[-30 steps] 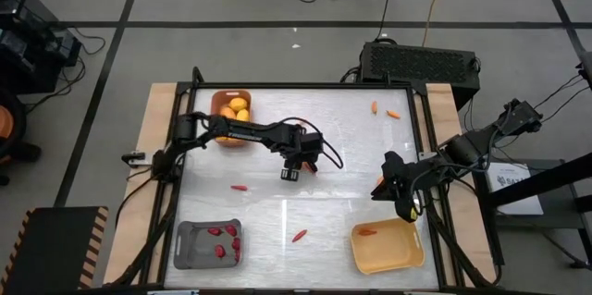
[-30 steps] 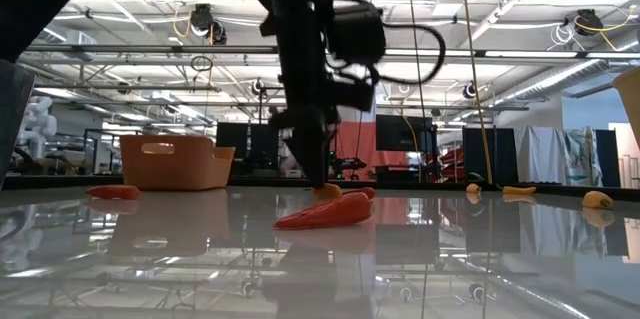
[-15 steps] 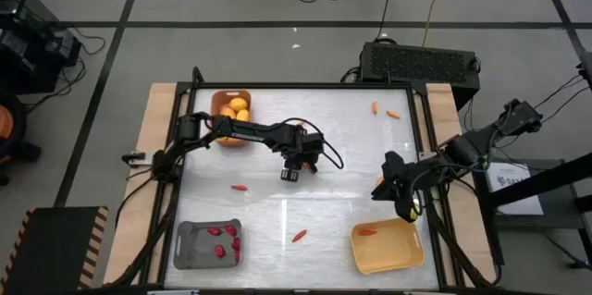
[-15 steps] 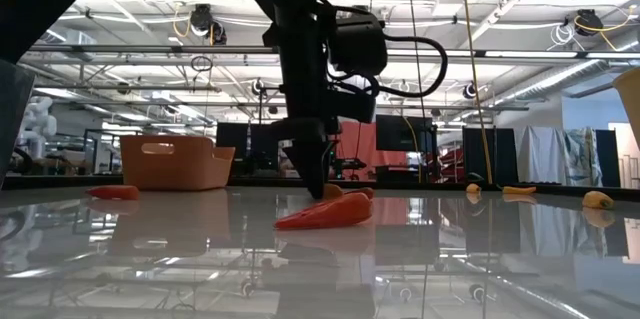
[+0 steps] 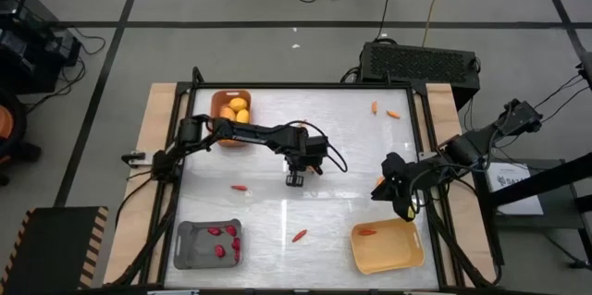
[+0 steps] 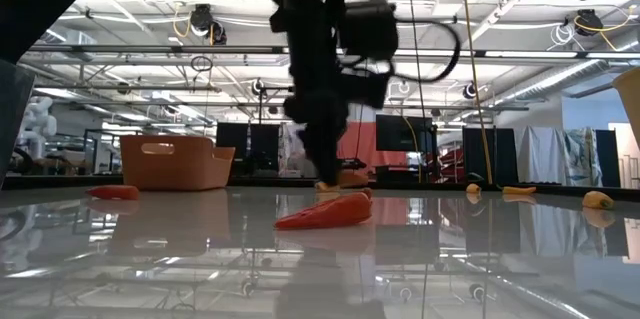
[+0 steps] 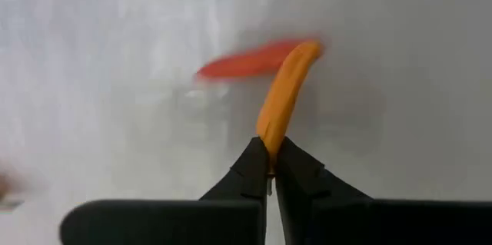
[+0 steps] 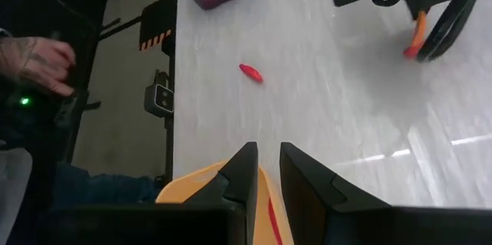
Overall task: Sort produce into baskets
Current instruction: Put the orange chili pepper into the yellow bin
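Note:
My left gripper (image 5: 295,181) stands mid-table, pointing down, shut on a thin orange carrot stick (image 7: 286,91). A blurred red streak (image 7: 244,62) lies by the stick's far end; piece or reflection, I cannot tell. The orange-brown basket (image 5: 215,101) at the far left holds large yellow-orange fruits. The grey basket (image 5: 190,244) at the near left holds plump dark-red pieces (image 5: 222,239). The yellow basket (image 5: 393,253) at the near right holds one orange stick (image 5: 367,232). My right gripper (image 8: 265,170) hovers high above the yellow basket's far side, open by a narrow gap with nothing in it. My left gripper pinches one end of the carrot stick (image 7: 269,136) between its two fingertips, coming from above and pointing down. The stick runs on from the fingers toward the table at a slant (image 8: 416,34). Whether its far end rests on the table, I cannot tell.
Loose on the table are a red chilli (image 5: 299,236) near the front, a red-orange piece (image 5: 240,187) at the left, two carrot sticks (image 5: 374,106) (image 5: 393,114) at the far right and an orange piece (image 5: 377,184) by my right gripper. A person's hand (image 8: 34,61) shows beyond the table.
My left gripper has shifted slightly toward the table's near edge and shut, taking hold of the carrot stick by one end. My right arm has kept its place.

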